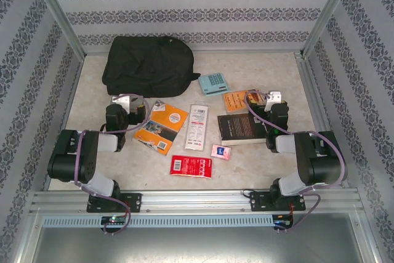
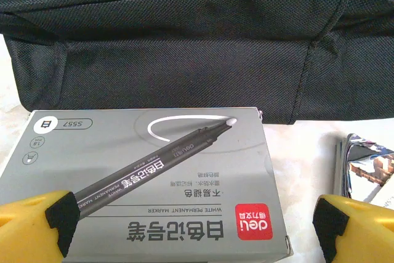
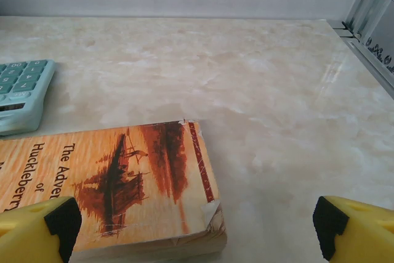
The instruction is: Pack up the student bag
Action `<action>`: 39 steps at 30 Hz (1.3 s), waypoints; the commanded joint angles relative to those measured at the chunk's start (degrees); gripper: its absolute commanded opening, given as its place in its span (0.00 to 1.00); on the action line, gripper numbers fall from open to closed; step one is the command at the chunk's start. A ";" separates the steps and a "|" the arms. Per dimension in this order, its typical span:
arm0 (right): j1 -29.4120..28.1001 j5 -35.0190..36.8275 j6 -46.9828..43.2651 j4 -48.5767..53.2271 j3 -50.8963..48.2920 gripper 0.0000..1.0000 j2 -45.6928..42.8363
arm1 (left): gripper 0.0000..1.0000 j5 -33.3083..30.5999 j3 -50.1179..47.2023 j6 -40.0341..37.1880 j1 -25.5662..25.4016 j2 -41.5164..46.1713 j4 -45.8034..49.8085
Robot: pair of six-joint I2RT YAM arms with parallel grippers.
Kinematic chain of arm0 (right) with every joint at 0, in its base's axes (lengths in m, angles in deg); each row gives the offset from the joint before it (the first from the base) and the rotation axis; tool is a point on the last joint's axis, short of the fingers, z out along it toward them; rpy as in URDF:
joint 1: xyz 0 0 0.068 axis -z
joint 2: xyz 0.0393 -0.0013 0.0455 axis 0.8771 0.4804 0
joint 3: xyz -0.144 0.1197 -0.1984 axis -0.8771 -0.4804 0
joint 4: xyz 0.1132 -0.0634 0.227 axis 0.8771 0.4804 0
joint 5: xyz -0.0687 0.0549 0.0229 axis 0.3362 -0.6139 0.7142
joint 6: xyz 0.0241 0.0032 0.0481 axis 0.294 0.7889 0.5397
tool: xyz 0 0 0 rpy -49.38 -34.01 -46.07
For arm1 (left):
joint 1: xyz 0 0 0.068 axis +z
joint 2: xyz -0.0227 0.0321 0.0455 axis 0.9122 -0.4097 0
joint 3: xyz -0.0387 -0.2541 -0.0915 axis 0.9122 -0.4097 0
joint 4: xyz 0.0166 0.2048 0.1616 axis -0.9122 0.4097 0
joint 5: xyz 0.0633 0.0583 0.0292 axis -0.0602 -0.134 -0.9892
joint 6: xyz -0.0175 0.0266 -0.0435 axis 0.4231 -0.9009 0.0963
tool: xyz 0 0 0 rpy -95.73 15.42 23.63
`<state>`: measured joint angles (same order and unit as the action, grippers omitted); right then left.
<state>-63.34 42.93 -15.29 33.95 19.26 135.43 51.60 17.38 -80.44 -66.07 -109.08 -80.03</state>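
Left gripper (image 2: pixel 192 223) jaws apart over marker box (image 2: pixel 141 183), student bag (image 2: pixel 184 47) just ahead; centre on box before closing. Right gripper (image 3: pixel 197 226) apart, empty, over paperback (image 3: pixel 123 189) edge.

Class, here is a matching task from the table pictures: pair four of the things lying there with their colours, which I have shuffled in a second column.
Things:
1. student bag
2. calculator
3. marker box
4. Huckleberry book

Colours:
A. orange
B. grey
C. black
D. pale teal

Pairs: 1-C, 2-D, 3-B, 4-A
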 commanded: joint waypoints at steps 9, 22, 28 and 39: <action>0.00 0.13 -0.02 -1.58 0.80 0.98 0.37 | 1.00 0.52 1.23 -0.47 0.69 -0.49 -0.61; 0.11 0.39 0.06 -2.24 0.67 0.98 0.00 | 1.00 0.33 2.53 -0.67 0.74 1.93 3.48; -12.08 10.78 -9.47 12.60 3.73 0.98 -17.44 | 1.00 -4.63 10.28 3.50 -0.54 20.65 25.07; -49.71 29.04 -9.67 40.69 29.62 0.98 -26.14 | 1.00 -17.40 30.20 19.91 -16.80 36.88 68.91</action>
<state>-109.28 59.22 -28.69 62.96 42.10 108.48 40.93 43.28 -70.14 -82.74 -73.28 -31.07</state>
